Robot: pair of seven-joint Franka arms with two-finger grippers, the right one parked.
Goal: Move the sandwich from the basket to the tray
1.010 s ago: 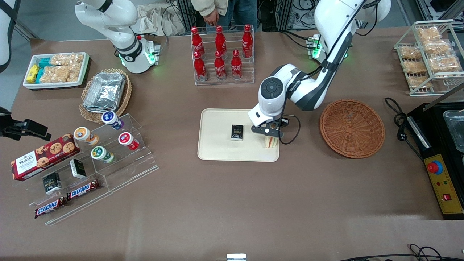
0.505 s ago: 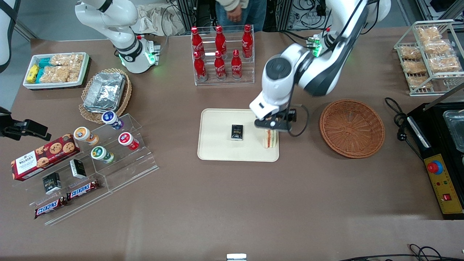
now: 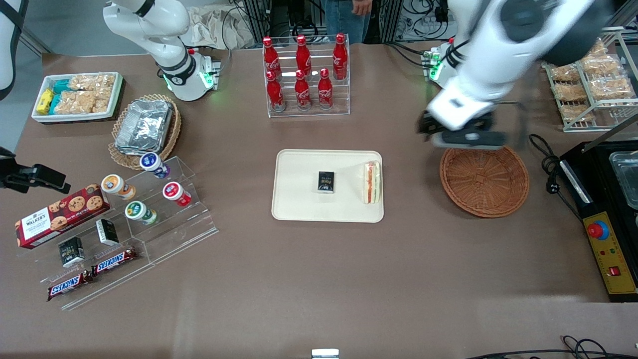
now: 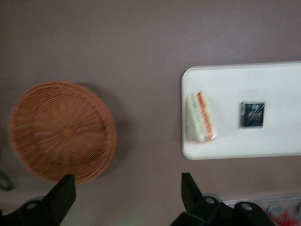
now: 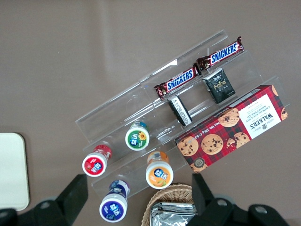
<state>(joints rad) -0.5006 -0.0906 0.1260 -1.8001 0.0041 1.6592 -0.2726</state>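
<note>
The sandwich (image 3: 371, 182) (image 4: 201, 117), a white wedge with orange-red and green layers, lies on the cream tray (image 3: 299, 204) (image 4: 277, 136), at the tray's edge nearest the basket. The reddish-brown wicker basket (image 3: 483, 177) (image 4: 61, 132) holds nothing. My gripper (image 3: 461, 135) (image 4: 126, 197) hangs high above the basket's rim farthest from the front camera, well clear of the tray. It is open, with nothing between its fingers (image 4: 63, 193).
A small black box (image 3: 326, 181) (image 4: 252, 114) lies mid-tray. A rack of red cola bottles (image 3: 304, 75) stands farther from the camera than the tray. A wire snack rack (image 3: 590, 75), a black cable (image 3: 546, 164) and a black appliance (image 3: 608, 199) sit at the working arm's end.
The gripper let go of the sandwich on the tray, rose, and swung away toward the basket. The sandwich stays on the tray.
</note>
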